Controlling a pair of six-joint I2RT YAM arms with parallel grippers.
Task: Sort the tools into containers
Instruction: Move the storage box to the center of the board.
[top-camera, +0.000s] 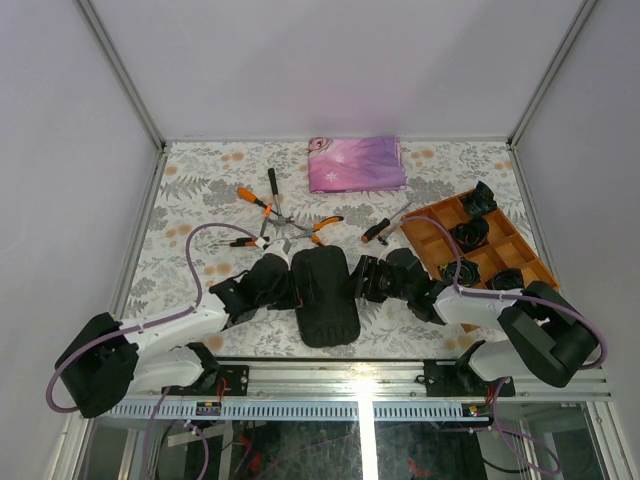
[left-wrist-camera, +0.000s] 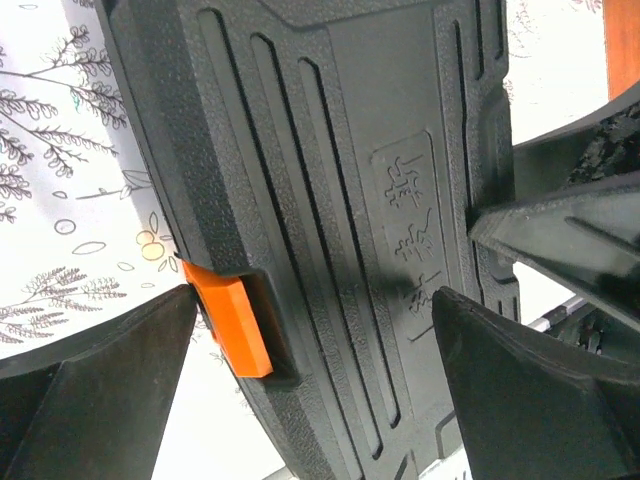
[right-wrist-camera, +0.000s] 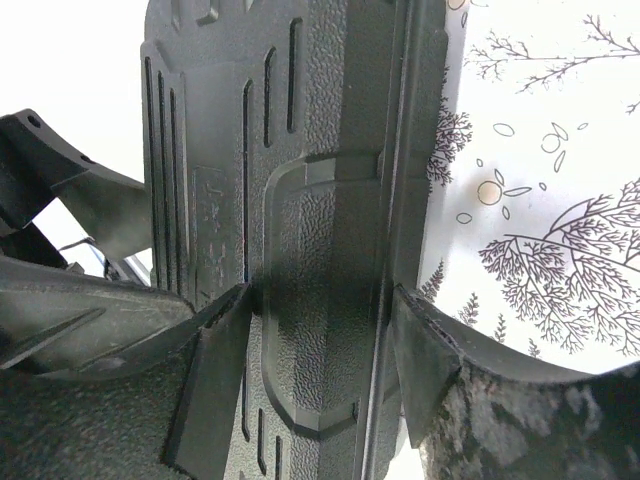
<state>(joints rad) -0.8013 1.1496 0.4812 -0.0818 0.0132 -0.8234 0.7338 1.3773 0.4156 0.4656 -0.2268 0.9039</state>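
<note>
A folded pink-purple cloth (top-camera: 357, 164) lies at the far edge of the leaf-print tablecloth (top-camera: 200, 190) — to its right, an angled orange compartment tray (top-camera: 430, 235) holds black coiled bundles (top-camera: 468, 235).

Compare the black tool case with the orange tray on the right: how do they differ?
Colour: the tool case is black, the tray orange. State: the case is shut; the tray is open-topped, split into compartments holding black coiled bundles. Pose: the case lies straight at the near middle; the tray sits angled by the right edge. Both rest on the floral table cover.
</note>
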